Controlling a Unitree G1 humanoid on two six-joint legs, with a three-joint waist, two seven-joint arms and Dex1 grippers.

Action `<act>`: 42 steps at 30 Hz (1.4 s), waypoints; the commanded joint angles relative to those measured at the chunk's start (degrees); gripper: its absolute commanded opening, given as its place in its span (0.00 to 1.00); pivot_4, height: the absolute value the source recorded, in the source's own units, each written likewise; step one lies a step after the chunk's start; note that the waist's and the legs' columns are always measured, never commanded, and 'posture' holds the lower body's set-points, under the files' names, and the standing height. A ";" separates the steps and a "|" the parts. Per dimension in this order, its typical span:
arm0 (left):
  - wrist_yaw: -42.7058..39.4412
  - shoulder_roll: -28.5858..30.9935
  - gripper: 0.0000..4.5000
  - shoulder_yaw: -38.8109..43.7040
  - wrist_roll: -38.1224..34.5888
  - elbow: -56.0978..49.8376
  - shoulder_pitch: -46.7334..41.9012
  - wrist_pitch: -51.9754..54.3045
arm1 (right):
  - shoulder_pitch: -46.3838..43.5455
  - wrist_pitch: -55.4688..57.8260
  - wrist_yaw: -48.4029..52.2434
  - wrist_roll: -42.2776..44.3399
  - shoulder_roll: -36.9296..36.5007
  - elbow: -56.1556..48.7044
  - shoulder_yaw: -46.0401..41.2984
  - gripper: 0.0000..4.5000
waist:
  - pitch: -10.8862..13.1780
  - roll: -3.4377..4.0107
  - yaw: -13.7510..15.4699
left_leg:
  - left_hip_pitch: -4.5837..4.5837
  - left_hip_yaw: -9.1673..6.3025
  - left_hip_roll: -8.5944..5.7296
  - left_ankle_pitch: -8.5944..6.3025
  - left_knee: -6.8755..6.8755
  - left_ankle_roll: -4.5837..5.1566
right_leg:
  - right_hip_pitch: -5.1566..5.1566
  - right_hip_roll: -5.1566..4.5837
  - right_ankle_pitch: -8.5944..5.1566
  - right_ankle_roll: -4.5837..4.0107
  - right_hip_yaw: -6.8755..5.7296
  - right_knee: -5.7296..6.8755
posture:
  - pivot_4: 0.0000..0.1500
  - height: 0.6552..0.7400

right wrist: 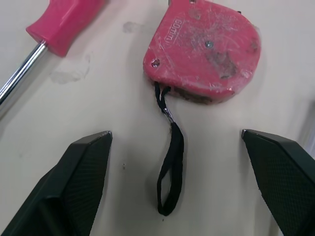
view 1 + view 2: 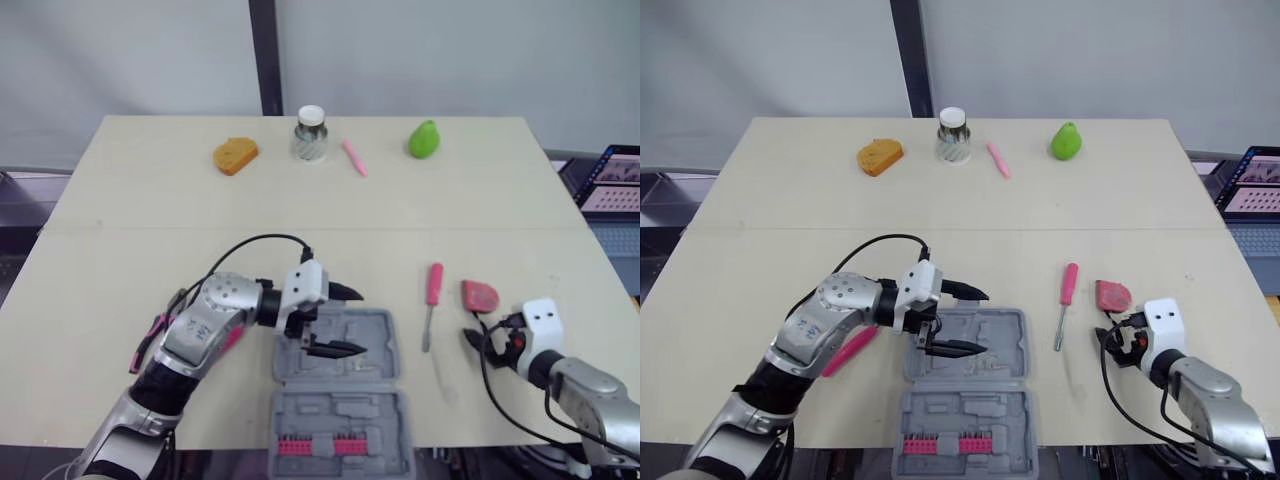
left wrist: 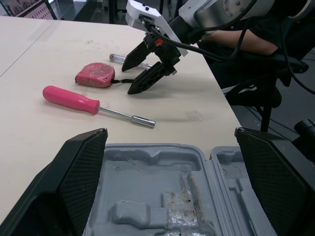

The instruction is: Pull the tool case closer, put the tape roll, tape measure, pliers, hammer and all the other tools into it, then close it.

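Left gripper [image 2: 360,320] released, jaws spread, hovering over open tool case [image 2: 340,405]. Right gripper [image 3: 127,78] also released, low over table [image 2: 150,220], facing tape measure [image 1: 204,49].

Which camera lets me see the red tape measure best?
The right wrist view. The tape measure is big and close there, with its black strap. The left wrist view shows it smaller, beside the screwdriver. The eye views show it tiny, ahead of the right gripper.
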 commanded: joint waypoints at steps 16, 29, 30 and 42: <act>0.76 -1.25 1.00 -0.61 0.82 -0.59 -0.96 -1.11 | -0.50 -1.09 0.96 -0.55 2.03 1.31 1.40 0.01 | 0.00 0.00 0.14 | 0.00 -0.03 -0.01 0.00 0.06 0.00 | 0.07 0.00 0.00 0.00 0.00 0.00 | 1.00 1.00; -6.70 5.35 1.00 -3.42 4.01 1.07 1.59 -6.62 | 14.95 7.53 0.49 5.69 3.53 -19.56 0.79 0.01 | -0.02 0.04 0.28 | 0.00 -0.08 -0.01 0.00 -0.01 0.00 | 0.06 0.00 0.00 0.00 -0.04 -0.03 | 1.00 1.00; -7.37 5.64 1.00 -3.60 3.96 1.13 1.66 -6.65 | 16.52 7.90 0.10 5.75 3.88 -21.21 1.02 0.01 | -0.02 0.04 0.30 | -0.01 -0.06 -0.01 0.00 0.00 0.00 | 0.06 0.00 0.00 0.00 -0.03 -0.04 | 1.00 1.00; -14.22 8.40 1.00 -4.57 3.28 1.46 1.77 -6.68 | 34.47 7.89 -6.23 5.05 14.45 -34.53 5.88 0.01 | -0.06 0.09 0.23 | 0.00 -0.07 0.00 0.00 -0.01 0.00 | 0.04 0.00 0.00 0.00 -0.01 -0.02 | 1.00 1.00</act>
